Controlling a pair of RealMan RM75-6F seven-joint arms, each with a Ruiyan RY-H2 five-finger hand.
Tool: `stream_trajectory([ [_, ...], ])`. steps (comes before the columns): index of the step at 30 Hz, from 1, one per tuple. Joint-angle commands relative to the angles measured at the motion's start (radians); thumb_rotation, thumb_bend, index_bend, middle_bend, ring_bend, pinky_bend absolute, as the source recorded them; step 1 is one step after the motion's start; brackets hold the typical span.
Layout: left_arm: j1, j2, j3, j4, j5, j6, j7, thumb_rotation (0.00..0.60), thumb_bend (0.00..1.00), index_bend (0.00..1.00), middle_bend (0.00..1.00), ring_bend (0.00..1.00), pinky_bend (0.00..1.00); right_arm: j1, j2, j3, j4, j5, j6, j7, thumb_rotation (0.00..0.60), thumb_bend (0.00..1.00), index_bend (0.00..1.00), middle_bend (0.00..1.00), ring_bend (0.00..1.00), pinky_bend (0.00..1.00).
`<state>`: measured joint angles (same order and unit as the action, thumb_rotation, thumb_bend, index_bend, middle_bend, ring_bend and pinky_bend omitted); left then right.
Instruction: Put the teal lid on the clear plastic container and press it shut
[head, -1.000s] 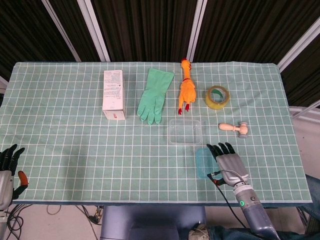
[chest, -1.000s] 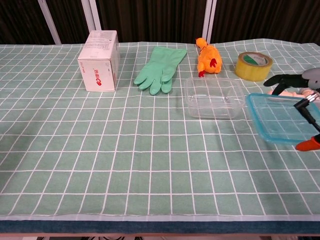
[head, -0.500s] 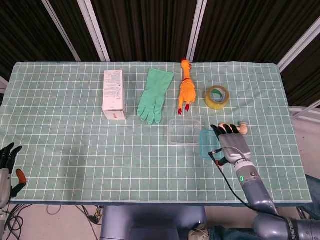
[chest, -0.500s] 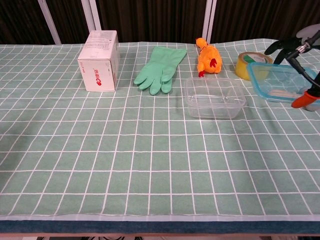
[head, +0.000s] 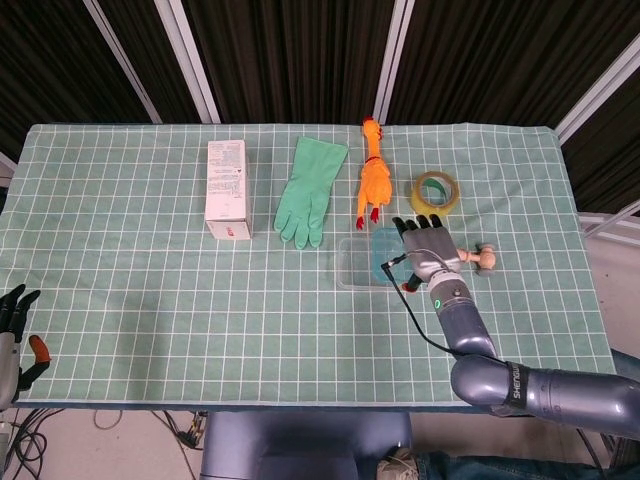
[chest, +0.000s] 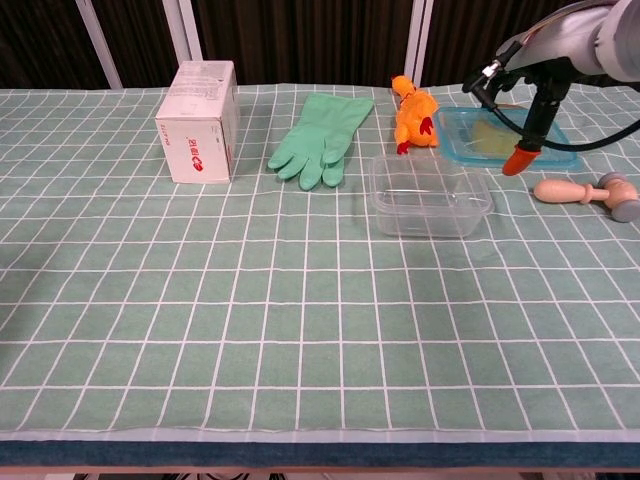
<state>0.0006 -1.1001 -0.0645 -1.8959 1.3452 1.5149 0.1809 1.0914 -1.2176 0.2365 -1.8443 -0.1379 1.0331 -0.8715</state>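
The right hand (head: 428, 243) holds the teal lid (chest: 500, 137) in the air, fingers spread over its top and an orange-tipped thumb below its near edge in the chest view. The lid hangs over the right end of the clear plastic container (chest: 430, 195), roughly level, and is not seated on it. The left hand (head: 14, 330) sits off the near-left corner of the table (head: 150, 300), fingers apart, holding nothing.

The whole near half of the checked cloth lies open, as does the stretch left of the container up to the white box (head: 227, 188). Around the container it is tighter: the green glove (head: 307, 190) and the rubber chicken (head: 372, 178) lie just behind it, the tape roll (head: 434, 192) behind and to its right, and the small wooden mallet (head: 474, 258) just right of the hand.

1 second ago the lid was in the air just front-right of the container; since then the right hand has carried it farther back and a little leftward to the container. The container itself has not shifted.

The container holds nothing.
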Motion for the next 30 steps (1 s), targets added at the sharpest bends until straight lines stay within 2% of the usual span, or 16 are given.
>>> stream_trajectory([
  [1, -0.002, 0.001, -0.003, 0.001, -0.006, -0.003, -0.001, 0.600, 0.75, 0.11, 0.00, 0.00, 0.00, 0.021, -0.034, -0.011, 0.046, 0.006, -0.018, -0.006, 0.600, 0.21, 0.00, 0.46, 0.08, 0.00],
  [9, -0.005, -0.001, -0.005, 0.002, -0.017, -0.003, 0.006, 0.600, 0.75, 0.11, 0.00, 0.00, 0.00, 0.048, -0.087, -0.027, 0.102, 0.009, -0.056, 0.010, 0.600, 0.21, 0.00, 0.46, 0.09, 0.00],
  [30, -0.009, 0.003, -0.010, -0.003, -0.037, -0.006, 0.002, 0.600, 0.75, 0.11, 0.00, 0.00, 0.00, 0.095, -0.205, -0.038, 0.188, 0.011, -0.017, 0.026, 0.600, 0.21, 0.00, 0.46, 0.09, 0.00],
])
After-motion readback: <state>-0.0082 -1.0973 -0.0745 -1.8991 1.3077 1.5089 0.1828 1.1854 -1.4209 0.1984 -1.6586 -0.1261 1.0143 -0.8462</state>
